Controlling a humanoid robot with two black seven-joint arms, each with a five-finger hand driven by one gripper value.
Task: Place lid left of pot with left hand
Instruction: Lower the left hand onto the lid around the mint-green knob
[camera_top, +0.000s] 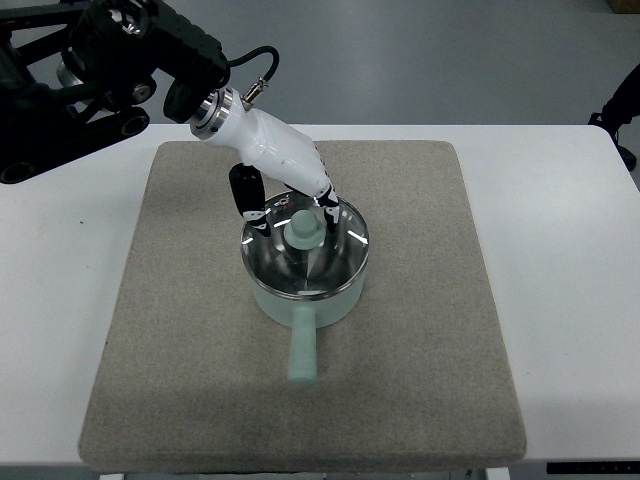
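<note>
Fingers (258, 212) of your left hand (285, 195) reach down over the far rim of the pot (308, 290), on either side of the lid's pale green knob (302, 231). You can see dark fingertips at the lid (305, 255) to the left and right of that knob, but whether they actually grip it or only rest against the glass you cannot tell from this angle. The lid sits seated on the pot, level, its glass showing bright reflections. The pot's mint-green handle (301, 350) points toward you, lying over the mat (180, 330).

Around the pot you have only the grey-brown mat, which covers most of the white table (570, 300). To the pot's left the mat runs bare out to its left edge, with a strip of table beyond. The same holds on the right; toward you the mat reaches the table's near edge. Your left arm (110, 70), black with a white forearm shell, comes in from the upper left corner, crossing the mat's far left corner. A dark object (625, 110) shows at the right edge, beyond the table.
</note>
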